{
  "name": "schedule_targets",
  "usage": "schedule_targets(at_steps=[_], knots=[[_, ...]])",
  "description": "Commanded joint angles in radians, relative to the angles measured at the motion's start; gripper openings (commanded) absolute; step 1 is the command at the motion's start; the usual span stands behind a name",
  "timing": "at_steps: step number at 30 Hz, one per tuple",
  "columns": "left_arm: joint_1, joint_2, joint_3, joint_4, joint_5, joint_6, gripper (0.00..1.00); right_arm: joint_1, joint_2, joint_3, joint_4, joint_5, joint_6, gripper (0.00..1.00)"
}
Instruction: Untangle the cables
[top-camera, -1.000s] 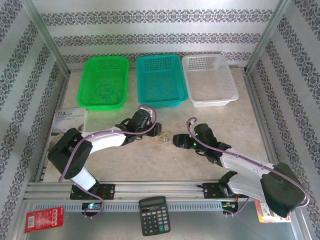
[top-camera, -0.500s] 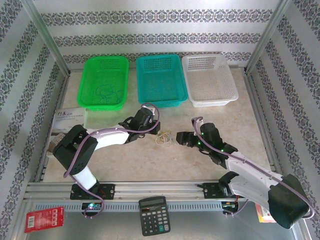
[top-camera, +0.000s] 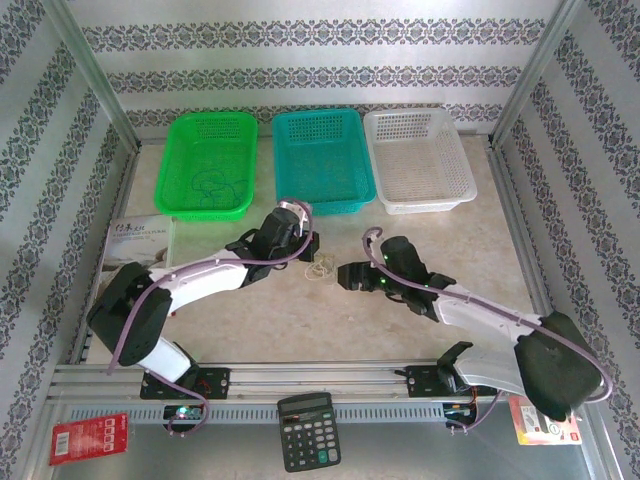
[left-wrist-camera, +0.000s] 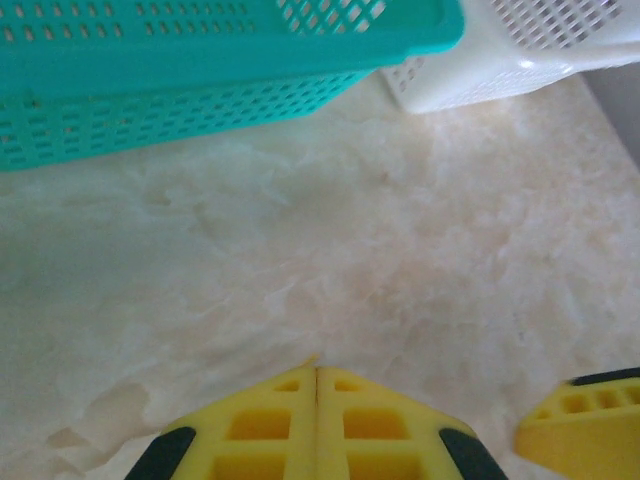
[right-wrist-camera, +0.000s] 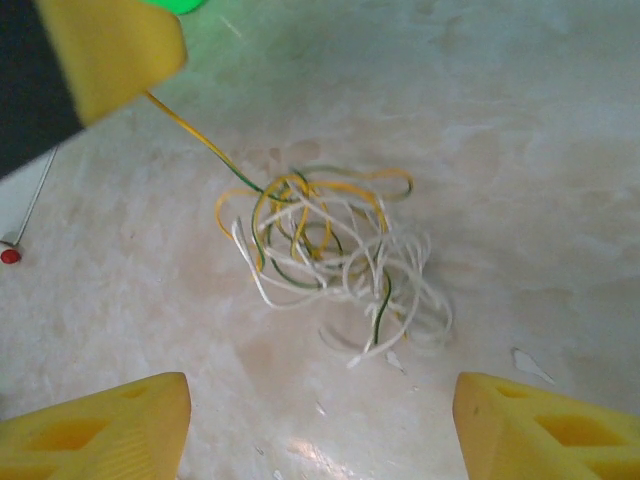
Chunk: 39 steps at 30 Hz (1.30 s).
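There, the left gripper (left-wrist-camera: 316, 375) has snapped shut, pinching a yellow strand (right-wrist-camera: 195, 135).
Pulling it free: the right gripper (right-wrist-camera: 320, 392), spread wide, should pin the cables (right-wrist-camera: 330, 260) next.

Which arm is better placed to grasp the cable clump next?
The right: the right gripper is open and points straight at the clump of cables. The left gripper is shut on a yellow strand.

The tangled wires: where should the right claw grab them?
Probably the loose white loops on the wire clump's lower right, away from the yellow strand running to the shut left gripper. The open right gripper already faces them, so come straight in low, one finger each side.
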<state>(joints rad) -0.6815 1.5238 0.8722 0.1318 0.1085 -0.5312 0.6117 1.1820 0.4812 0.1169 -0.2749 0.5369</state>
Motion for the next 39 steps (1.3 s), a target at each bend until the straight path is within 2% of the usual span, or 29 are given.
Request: schedule_targets(at_steps=[1, 15, 22, 26, 32, 39], knots=[[-0.012, -0.054, 0.022, -0.037, 0.022, 0.011, 0.00, 0.014, 0.049, 0.050, 0.052, -0.009, -0.032, 0.70], [-0.012, -0.143, 0.005, 0.004, 0.090, -0.078, 0.00, 0.057, 0.221, 0.155, 0.160, 0.001, -0.020, 0.70], [-0.012, -0.145, -0.023, 0.062, 0.124, -0.138, 0.00, 0.069, 0.293, 0.160, 0.248, 0.080, 0.016, 0.67], [-0.012, -0.157, -0.033, 0.082, 0.135, -0.163, 0.00, 0.069, 0.334, 0.131, 0.331, 0.129, 0.048, 0.55], [-0.012, -0.191, -0.014, 0.086, 0.148, -0.184, 0.00, 0.070, 0.383, 0.102, 0.407, 0.127, 0.079, 0.26], [-0.010, -0.264, 0.072, 0.008, 0.102, -0.147, 0.00, 0.072, 0.388, 0.043, 0.450, 0.133, 0.104, 0.23]])
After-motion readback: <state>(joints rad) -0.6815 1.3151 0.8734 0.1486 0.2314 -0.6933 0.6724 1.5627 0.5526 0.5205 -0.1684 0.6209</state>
